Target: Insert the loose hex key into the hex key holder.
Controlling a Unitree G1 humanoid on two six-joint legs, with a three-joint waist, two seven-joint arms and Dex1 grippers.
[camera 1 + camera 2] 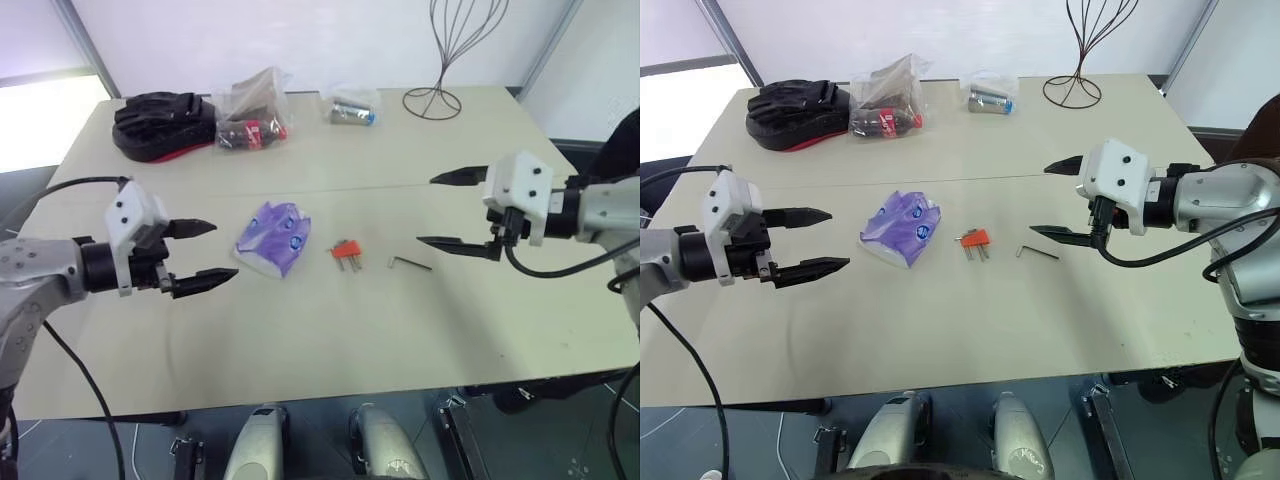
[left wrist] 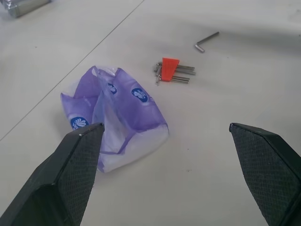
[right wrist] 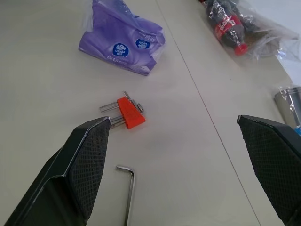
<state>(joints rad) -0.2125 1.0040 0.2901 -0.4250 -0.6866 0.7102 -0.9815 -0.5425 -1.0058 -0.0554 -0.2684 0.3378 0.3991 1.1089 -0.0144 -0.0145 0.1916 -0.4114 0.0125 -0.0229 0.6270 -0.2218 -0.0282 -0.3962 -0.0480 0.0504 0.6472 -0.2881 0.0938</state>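
Desk: a pale beige desk (image 1: 300, 340) with a thin seam running across its middle is seen carrying all the things.
Loose hex key: one thin dark grey L-shaped metal hex key (image 1: 409, 263) is laid flat on the desk, just beside the holder on the robot's right, apart from it and untouched.
Hex key holder: one small red-orange plastic hex key holder (image 1: 345, 249) is laid near the desk's middle, with a few short dark keys protruding from it toward the robot.
Left gripper: the left gripper (image 1: 205, 254) is held above the desk on the robot's left; its jaws are spread wide and nothing is grasped.
Right gripper: the right gripper (image 1: 445, 210) is held above the desk to the right of the loose key; its jaws are released wide and nothing is grasped.
In the way: one crumpled purple and clear plastic tissue pack (image 1: 273, 237) is found between the left gripper and the holder, near the holder but not touching it.
Far side of the desk: one black padded mitt with a red edge (image 1: 162, 124), one clear plastic bag holding a dark cola bottle with a red label (image 1: 250, 112), one small clear bag holding a silvery can (image 1: 351, 108) and one black wire stand (image 1: 440, 62) are set well apart from the task's things.
Between right gripper and loose key: bare desk is seen.
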